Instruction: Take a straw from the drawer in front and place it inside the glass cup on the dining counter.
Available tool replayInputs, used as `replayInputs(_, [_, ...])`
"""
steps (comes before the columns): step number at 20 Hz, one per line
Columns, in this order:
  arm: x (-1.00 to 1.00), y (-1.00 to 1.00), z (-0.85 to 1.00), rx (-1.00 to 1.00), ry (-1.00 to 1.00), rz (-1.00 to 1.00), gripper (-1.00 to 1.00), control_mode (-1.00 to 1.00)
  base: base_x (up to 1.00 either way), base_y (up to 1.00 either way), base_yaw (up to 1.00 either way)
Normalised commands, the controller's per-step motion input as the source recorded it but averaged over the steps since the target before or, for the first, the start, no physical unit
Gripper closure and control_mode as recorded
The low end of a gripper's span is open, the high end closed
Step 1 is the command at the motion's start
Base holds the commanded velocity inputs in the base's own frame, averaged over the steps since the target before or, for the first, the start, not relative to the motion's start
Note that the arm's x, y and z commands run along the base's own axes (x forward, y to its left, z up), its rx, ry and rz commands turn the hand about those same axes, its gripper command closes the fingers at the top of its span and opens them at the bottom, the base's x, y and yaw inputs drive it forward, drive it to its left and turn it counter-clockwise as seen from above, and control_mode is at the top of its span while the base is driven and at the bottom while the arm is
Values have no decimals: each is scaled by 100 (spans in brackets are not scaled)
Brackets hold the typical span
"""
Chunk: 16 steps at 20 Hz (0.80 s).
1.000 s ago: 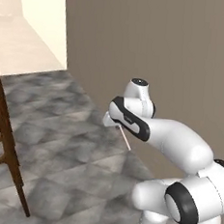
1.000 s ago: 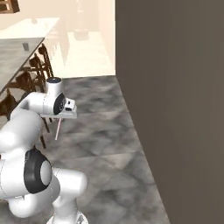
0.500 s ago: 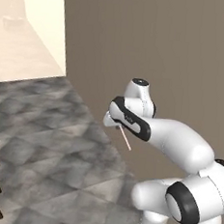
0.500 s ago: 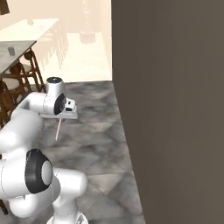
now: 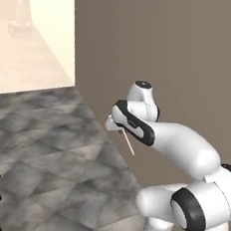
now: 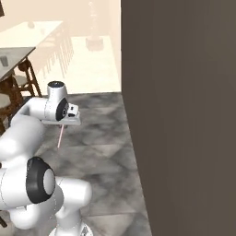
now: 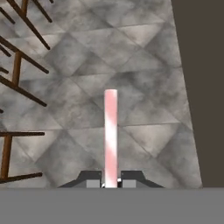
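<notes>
Straw in the gripper, so the pick from the drawer looks done; what remains, judging from how things lie, is the carry to the dining counter and the drop into the glass cup. Claw closed narrow on the straw's near end: in the hand view the two dark finger tips sit tight either side of its base, with the rest of the stick running straight out ahead of them over the floor. From the left base view the straw hangs down and outward below the hand, slanted, free end clear of the grey marbled tiles. Right base view shows the same: a thin pink line dropping from under the gripper, well above the floor. Straw itself: very thin, straight, pale pinkish-white, pink at the far tip and brighter white at mid-shaft and by the fingers; no bend visible. Dining counter sits far off at the upper left of the right base view, with a small greyish tumbler on its near part, well apart from the arm. Dark wooden stool legs line the left of the hand view. Tall dark brown wall stands close on the robot's right. Placement not yet begun; the cup's small mouth and the slim straw will call for careful alignment.
</notes>
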Motion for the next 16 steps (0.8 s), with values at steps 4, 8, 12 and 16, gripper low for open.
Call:
replayInputs(4, [0, 0, 0, 0, 0, 0, 100, 100, 100, 0, 8])
replayInputs(8, [0, 0, 0, 0, 0, 0, 100, 100, 100, 0, 15])
replayInputs(12, [0, 0, 0, 0, 0, 0, 100, 100, 100, -1, 20])
replayInputs(16, [0, 0, 0, 0, 0, 0, 100, 100, 100, -16, 34])
